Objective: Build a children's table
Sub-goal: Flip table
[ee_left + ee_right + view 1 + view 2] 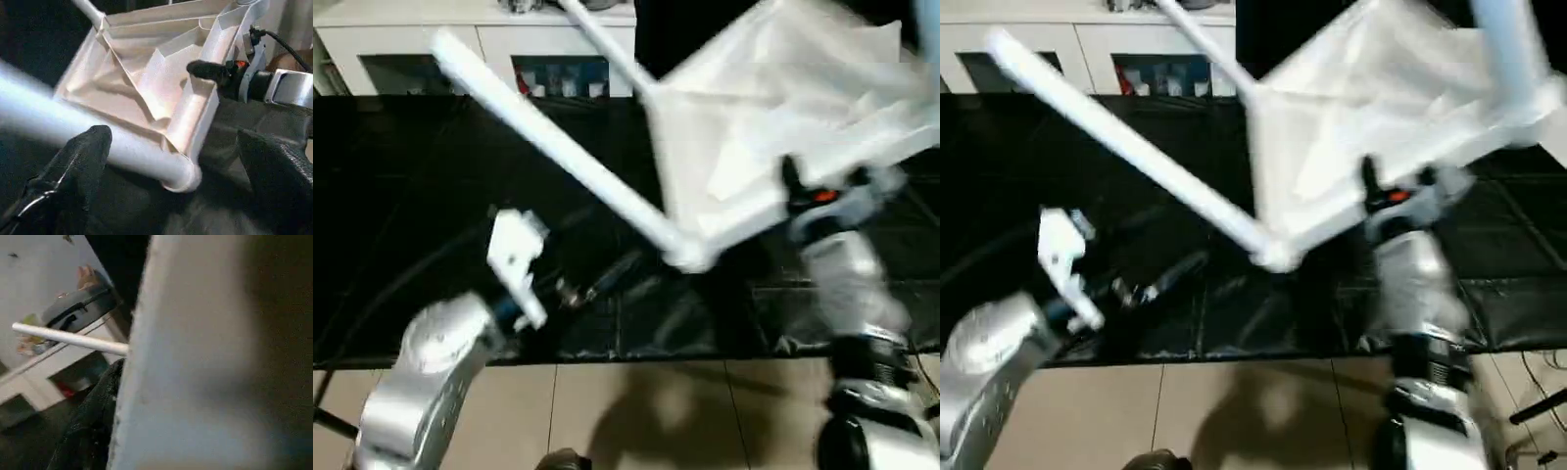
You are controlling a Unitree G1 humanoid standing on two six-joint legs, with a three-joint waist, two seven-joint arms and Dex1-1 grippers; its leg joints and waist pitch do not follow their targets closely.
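White cabinet (480, 39) with glass doors stands at rear. Black mat (401, 225) covers the work table ahead; beige tiles (636, 411) lie nearest.

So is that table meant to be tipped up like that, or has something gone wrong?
It does look askew: the table top hangs tilted above the black mat, underside showing, legs sticking out sideways. The right claw grips its rim; the left claw is open.
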